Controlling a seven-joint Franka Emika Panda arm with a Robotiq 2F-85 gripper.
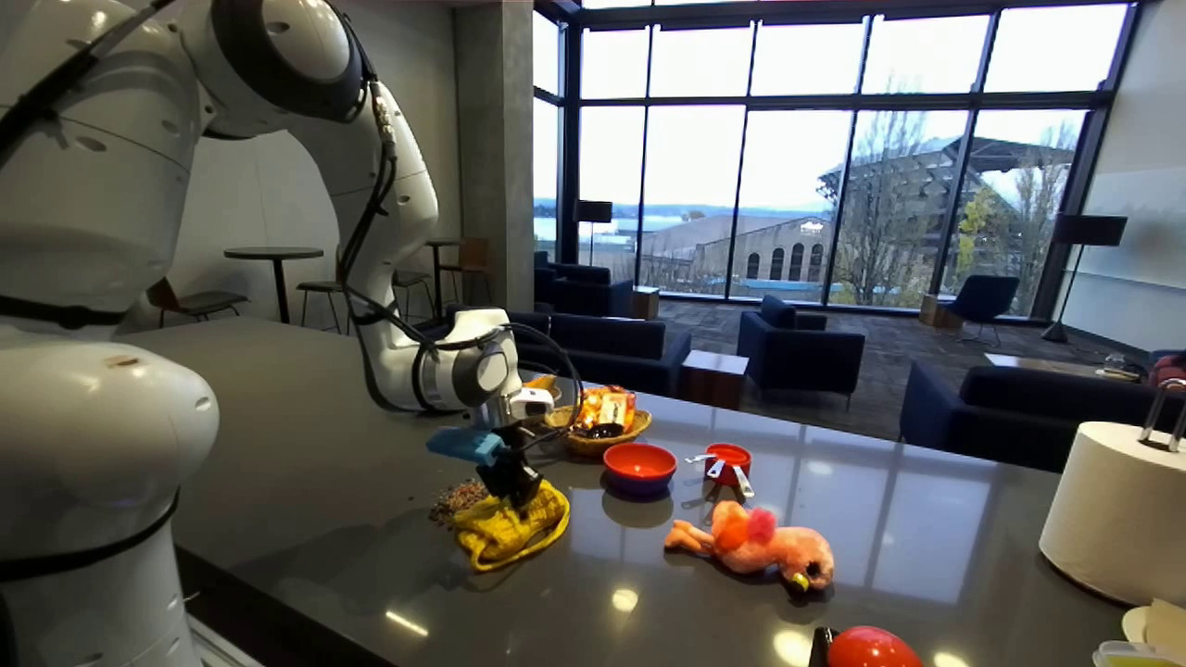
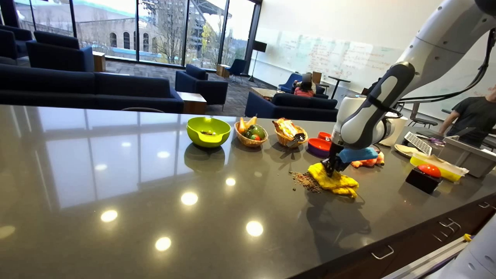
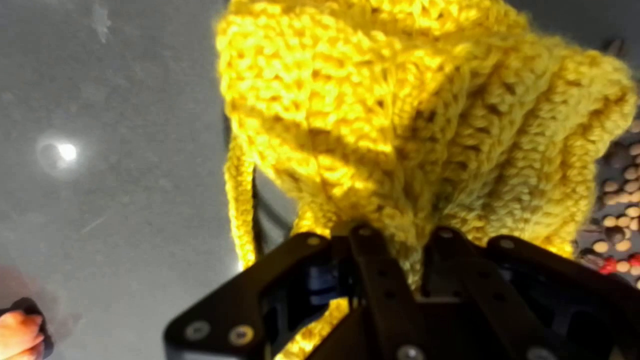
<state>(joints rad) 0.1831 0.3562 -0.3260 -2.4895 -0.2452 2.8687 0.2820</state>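
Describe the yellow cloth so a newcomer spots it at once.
On the long gray countertop, find the black gripper. Pinched in it, beside a spill of small mixed-color grains, is the yellow knitted cloth. Its bunched, coarse knit sets it apart from the pink plush bird and smooth red-and-purple bowl.

Black gripper [image 3: 402,237]; yellow cloth [image 3: 390,125] in ribbed knit; grey bench [image 2: 205,248], with a lime-green bowl [image 2: 212,141] near its window-side edge and a red-domed black box [image 2: 422,181] toward the drawer-side edge.
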